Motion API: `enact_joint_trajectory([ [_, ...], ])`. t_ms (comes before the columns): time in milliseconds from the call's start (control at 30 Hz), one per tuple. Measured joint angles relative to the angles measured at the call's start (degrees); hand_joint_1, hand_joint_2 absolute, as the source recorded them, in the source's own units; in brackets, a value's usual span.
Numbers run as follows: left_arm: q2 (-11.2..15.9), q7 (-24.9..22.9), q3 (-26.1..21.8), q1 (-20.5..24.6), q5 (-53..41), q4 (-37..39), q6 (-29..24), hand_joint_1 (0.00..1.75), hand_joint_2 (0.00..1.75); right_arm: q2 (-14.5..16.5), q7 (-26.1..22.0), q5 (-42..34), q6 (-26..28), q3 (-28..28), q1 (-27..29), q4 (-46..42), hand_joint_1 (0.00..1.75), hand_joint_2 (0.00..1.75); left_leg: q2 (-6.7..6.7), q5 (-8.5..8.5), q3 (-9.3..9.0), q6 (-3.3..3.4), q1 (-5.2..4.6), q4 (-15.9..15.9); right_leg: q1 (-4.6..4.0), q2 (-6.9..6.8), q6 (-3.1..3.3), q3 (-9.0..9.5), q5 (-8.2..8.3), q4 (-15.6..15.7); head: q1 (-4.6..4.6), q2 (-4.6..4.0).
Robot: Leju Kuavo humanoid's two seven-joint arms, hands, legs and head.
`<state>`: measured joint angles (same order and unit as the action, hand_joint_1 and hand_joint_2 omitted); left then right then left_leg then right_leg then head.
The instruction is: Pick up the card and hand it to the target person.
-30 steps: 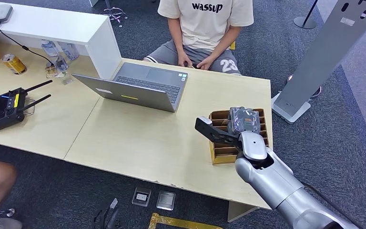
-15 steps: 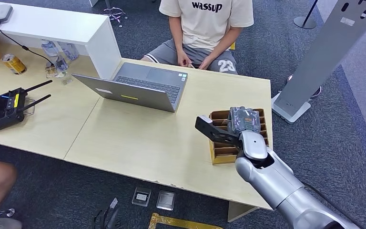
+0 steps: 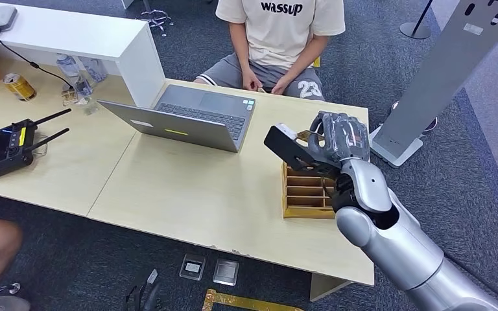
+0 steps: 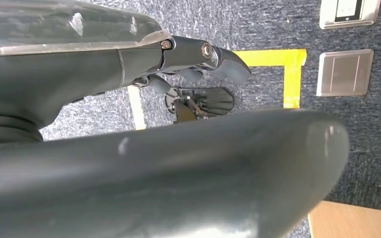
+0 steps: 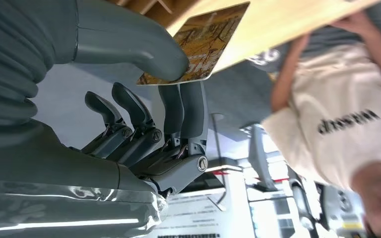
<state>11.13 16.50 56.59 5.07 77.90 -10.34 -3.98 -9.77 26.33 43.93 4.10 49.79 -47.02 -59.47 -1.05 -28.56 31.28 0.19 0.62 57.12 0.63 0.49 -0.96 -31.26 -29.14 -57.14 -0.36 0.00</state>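
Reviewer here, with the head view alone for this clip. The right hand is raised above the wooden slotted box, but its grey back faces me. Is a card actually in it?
Observer: Yes. In the right wrist view the right hand pinches a brown-and-gold printed card between the thumb and the fingers.
Reviewer: How is it held?
Observer: By one end; most of the card sticks out past the thumb.
Reviewer: And the left hand?
Observer: The left hand hangs over grey carpet marked with yellow tape, holding nothing that I can see.
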Motion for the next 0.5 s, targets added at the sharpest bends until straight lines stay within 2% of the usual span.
enact_joint_trajectory([
  [133, 0.02, 0.10, -0.01, -0.05, -0.03, 0.00, 0.20, 0.00, 0.00, -1.74, -0.44, -0.51, 0.04, -2.52, 1.25, -9.44, 1.61, 1.75, 0.00, 0.00, 0.00, 0.00, 0.00, 0.00, 0.00, 0.00, 0.00, 0.00, 0.00, 0.00, 0.01, 0.00],
  [267, -0.01, 0.48, 0.01, -0.03, -0.46, 0.00, 0.55, 0.00, 0.00, -2.25, -2.22, 1.64, 1.74, -4.10, 2.68, -14.86, 1.61, 1.75, 0.02, 0.00, 0.00, 0.00, 0.00, 0.00, 0.00, 0.02, 0.00, 0.01, 0.00, 0.00, 0.01, 0.00],
  [500, -0.15, 0.83, 0.09, 0.08, -1.91, 0.00, 1.36, 0.00, 0.00, -1.36, -8.38, 8.28, 10.97, -5.02, 3.36, -13.40, 1.61, 1.75, 0.01, 0.00, 0.01, 0.00, 0.00, -0.01, 0.00, 0.01, 0.00, 0.02, 0.00, -0.01, 0.01, 0.00],
])
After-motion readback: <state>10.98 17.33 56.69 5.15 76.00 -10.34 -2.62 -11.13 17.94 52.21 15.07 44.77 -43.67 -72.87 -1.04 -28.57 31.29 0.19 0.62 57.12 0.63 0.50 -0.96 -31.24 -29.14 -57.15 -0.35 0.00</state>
